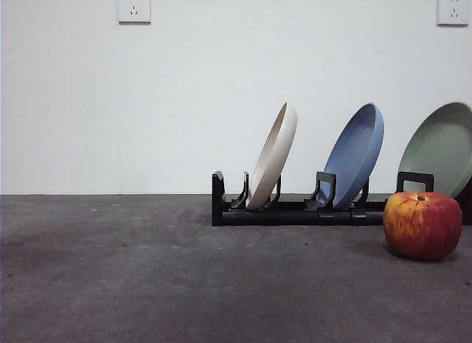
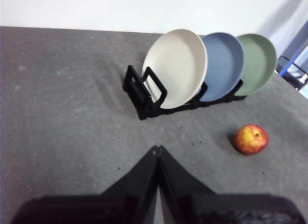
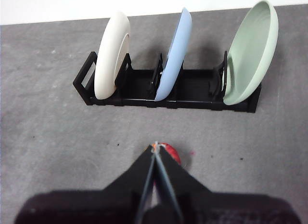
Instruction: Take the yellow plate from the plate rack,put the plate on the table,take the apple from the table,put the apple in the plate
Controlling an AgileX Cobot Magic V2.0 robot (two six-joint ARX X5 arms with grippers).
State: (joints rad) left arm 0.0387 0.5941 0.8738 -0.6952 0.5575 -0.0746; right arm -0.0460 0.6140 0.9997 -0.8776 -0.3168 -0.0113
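The yellow plate [image 1: 273,156] [image 2: 175,66] [image 3: 112,54], cream in colour, stands on edge in the leftmost slot of the black plate rack [image 1: 295,207] [image 2: 144,95] [image 3: 139,89]. The red apple [image 1: 422,224] [image 2: 251,138] lies on the grey table [image 1: 147,269] in front of the rack's right end. My left gripper [image 2: 157,148] hovers shut and empty, well short of the rack. My right gripper [image 3: 155,145] is shut too, and the apple [image 3: 172,152] peeks out just behind its tips. Neither arm shows in the front view.
A blue plate [image 1: 357,153] [image 3: 173,53] and a pale green plate [image 1: 439,145] [image 3: 251,53] stand in the rack to the right of the cream one. A white wall with two sockets [image 1: 133,5] rises behind the table.
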